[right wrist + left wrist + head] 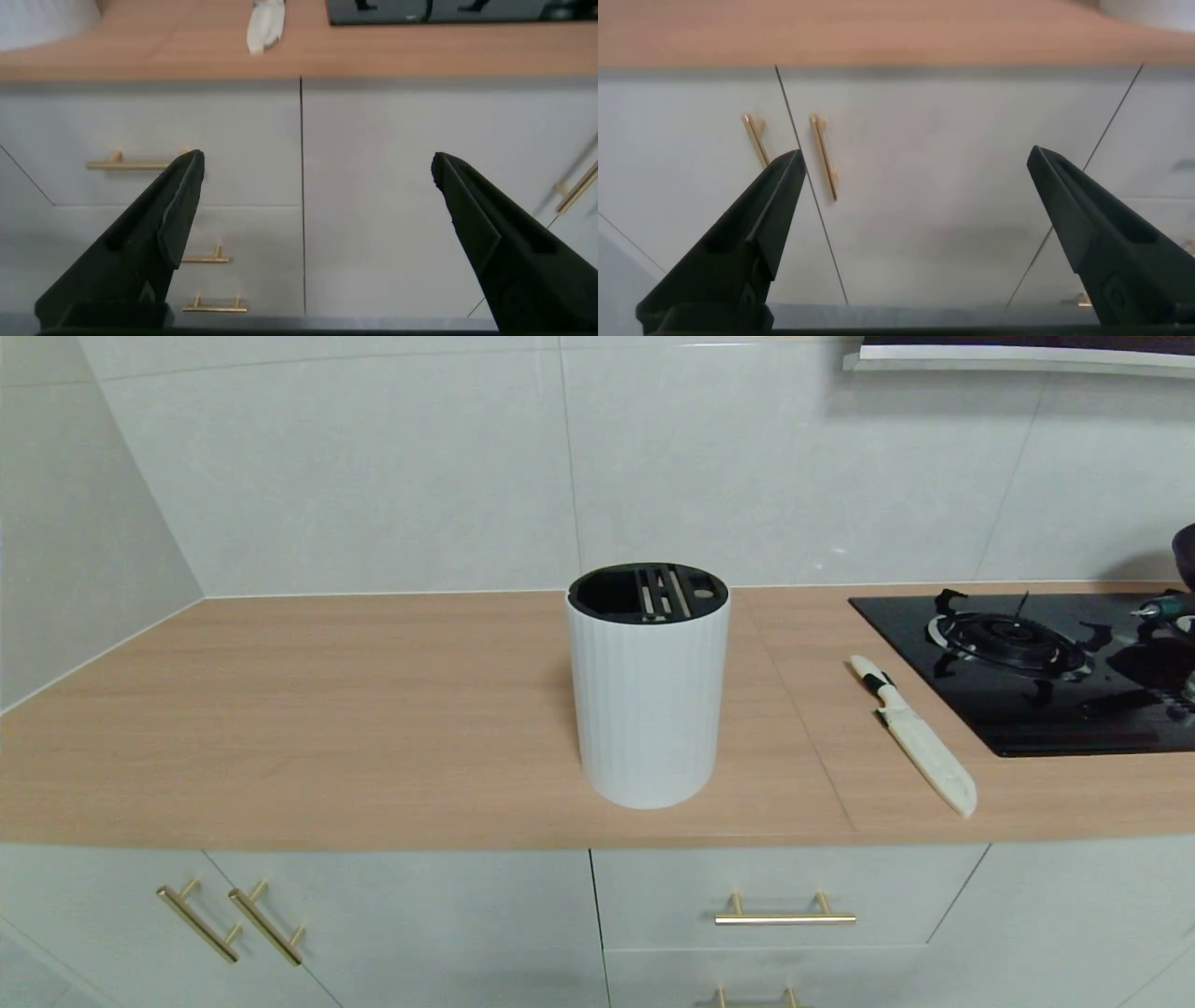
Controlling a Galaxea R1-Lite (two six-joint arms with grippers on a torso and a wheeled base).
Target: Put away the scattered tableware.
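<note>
Well, with the left gripper (915, 154) and right gripper (316, 156) both gaping empty, I'd take the knife (913, 735) by its handle, blade down into the holder (649, 686) slots.

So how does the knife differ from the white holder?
The holder stands upright; the knife lies flat. The holder is a wide ribbed cylinder; the knife is long and thin. Both are pale and rest on the wooden counter.

The left hand (915, 161) and right hand (318, 163) each carry two matte black, tapering wedge fingers (747, 243).
</note>
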